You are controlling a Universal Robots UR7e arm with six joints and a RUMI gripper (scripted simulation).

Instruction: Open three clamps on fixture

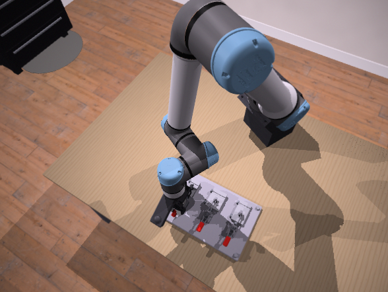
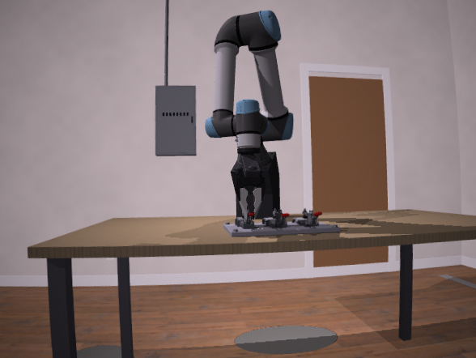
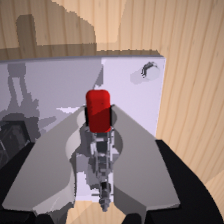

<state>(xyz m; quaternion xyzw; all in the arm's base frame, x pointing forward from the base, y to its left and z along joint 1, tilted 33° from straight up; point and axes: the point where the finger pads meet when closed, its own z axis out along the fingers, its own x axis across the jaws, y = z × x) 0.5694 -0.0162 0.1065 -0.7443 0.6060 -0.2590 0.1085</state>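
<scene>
fixture plate: matt grey metal | clamp handle: glossy red plastic | table: ribbed wood

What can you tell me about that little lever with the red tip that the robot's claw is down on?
It is a toggle clamp's handle with a red, rounded grip on a grey metal linkage, the end one of three on the pale grey fixture plate. The grip lies low, near level with the other two, so the clamp looks not yet opened. The two grey fingers of the gripper are shut on it from both sides.

We see the fixture lying on the table, in front of the arm's base. Three clamps sit along it in a row; our hand stands over the end clamp.
</scene>
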